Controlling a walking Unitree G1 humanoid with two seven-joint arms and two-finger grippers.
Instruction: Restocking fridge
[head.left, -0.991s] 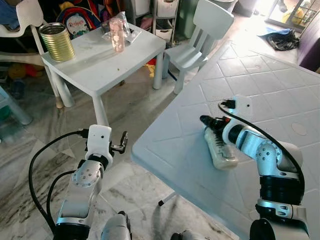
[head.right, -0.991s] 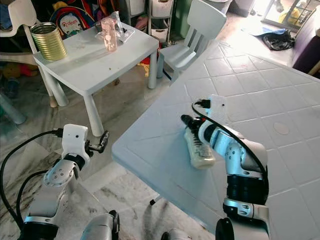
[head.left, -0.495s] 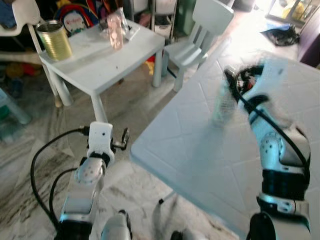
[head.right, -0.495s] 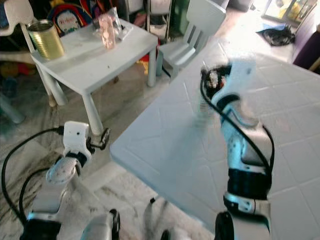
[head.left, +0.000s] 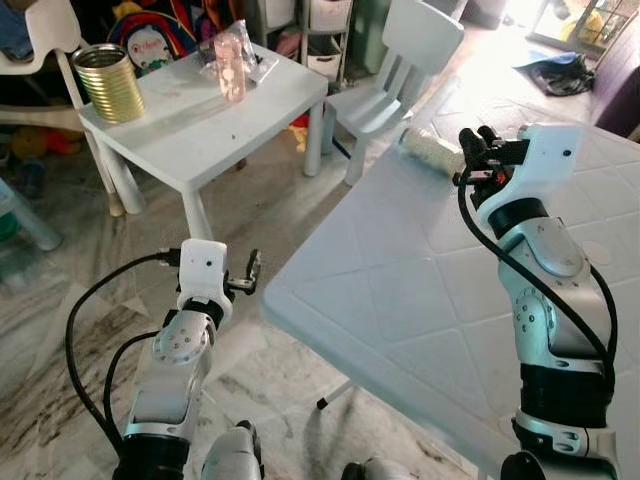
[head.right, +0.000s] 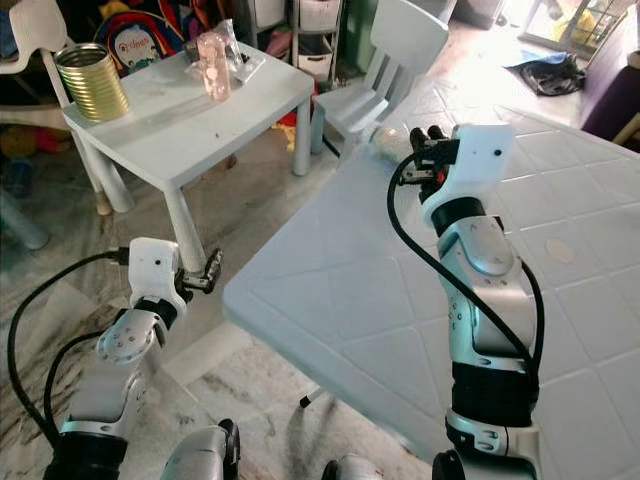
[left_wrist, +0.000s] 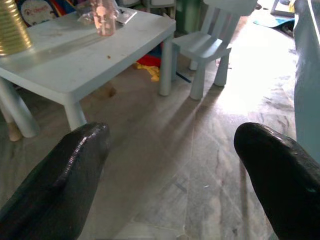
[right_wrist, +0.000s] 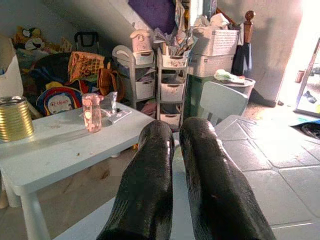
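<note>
A pale, clear plastic bottle (head.left: 430, 150) lies on its side on the big pale-blue table (head.left: 400, 300), near its far left edge. My right gripper (head.left: 472, 146) is raised and shut, empty and clear of it. In the right wrist view the two black fingers (right_wrist: 150, 170) stand almost together, with a pale sliver between them. My left gripper (head.left: 243, 276) is held low over the floor, left of the table's near corner. It is open and empty, its fingers (left_wrist: 60, 175) wide apart in the left wrist view.
A small white table (head.left: 200, 130) at the back left carries a gold tin can (head.left: 112, 82), a pink bottle (head.left: 232, 68) and plastic wrap. A white child's chair (head.left: 400, 70) stands beside it. Marble floor lies between the tables. Shelves and baskets (right_wrist: 170, 85) line the far wall.
My right gripper has risen clear of the bottle, which now lies farther off on the big table, near the far left edge. The left arm has stayed put.
</note>
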